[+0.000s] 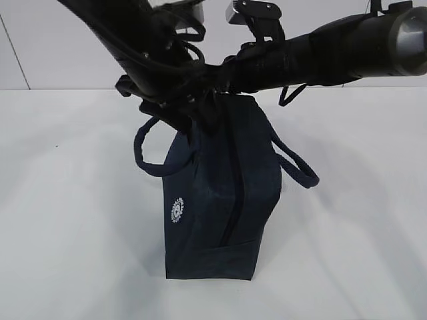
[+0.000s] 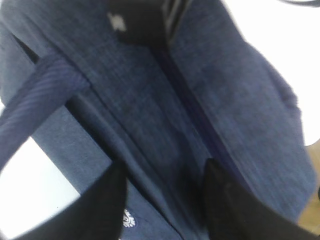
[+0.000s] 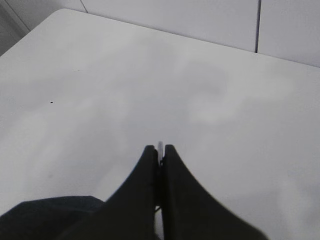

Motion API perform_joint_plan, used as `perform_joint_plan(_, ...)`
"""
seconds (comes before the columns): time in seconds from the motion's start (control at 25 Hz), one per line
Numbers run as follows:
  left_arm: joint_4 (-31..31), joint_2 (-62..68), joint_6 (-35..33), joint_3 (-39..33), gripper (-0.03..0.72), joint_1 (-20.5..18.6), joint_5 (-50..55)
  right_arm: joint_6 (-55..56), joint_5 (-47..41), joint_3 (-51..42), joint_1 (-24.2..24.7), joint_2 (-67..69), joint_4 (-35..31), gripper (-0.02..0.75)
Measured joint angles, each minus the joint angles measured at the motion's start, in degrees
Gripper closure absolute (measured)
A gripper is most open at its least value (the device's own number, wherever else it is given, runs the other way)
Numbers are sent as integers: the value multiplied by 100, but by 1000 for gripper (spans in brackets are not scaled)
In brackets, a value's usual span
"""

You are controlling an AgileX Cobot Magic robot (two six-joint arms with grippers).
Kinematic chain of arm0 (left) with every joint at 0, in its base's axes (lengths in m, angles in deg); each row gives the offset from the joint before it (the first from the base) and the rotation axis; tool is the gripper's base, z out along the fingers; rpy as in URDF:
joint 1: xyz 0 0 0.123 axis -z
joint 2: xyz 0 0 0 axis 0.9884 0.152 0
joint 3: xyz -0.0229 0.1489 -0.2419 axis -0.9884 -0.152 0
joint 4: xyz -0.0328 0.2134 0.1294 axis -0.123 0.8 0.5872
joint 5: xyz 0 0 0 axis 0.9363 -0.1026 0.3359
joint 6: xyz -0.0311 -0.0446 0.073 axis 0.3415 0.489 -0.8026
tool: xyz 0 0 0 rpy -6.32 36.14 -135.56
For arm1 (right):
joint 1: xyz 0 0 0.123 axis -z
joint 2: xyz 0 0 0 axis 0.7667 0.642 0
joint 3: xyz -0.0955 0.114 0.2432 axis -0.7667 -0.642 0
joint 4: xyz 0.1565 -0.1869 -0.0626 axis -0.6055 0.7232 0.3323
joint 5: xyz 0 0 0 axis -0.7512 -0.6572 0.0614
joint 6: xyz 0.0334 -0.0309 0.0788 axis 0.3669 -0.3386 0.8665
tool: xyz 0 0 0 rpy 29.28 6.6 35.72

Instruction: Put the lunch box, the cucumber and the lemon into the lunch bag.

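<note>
Lunch bag stood upright mid-counter, both arms meeting at its top end.
Left pincer sat open over the bag's zipper seam, fingers apart on either side. Right pincer was pinched shut on a thin pale sliver, unidentifiable. Loop handles drooped to each side; white logo faced left.

We count one bag, with two loop handles and one white round logo on its side. We see two arms above it, one from each side, and two grippers: the left gripper with two fingers apart, the right gripper with two fingers together. We count one table
</note>
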Motion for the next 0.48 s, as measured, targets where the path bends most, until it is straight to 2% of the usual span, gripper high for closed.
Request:
perform_joint_plan(0.04,0,72,0,0,411,0,0,0,-5,0,0,0,0,737)
perform_joint_plan(0.16,262,154,-132,0,624,0,44,-10,-28,0,0,0,0,737)
perform_joint_plan(0.2,411,154,-176,0,657,0,123,-10,-32,0,0,0,0,737)
perform_joint_plan(0.28,711,154,-240,29,690,0,360,-10,-54,0,0,0,0,737)
perform_joint_plan(0.48,1107,154,-335,375,697,-35,920,-10,-99,0,0,0,22,738)
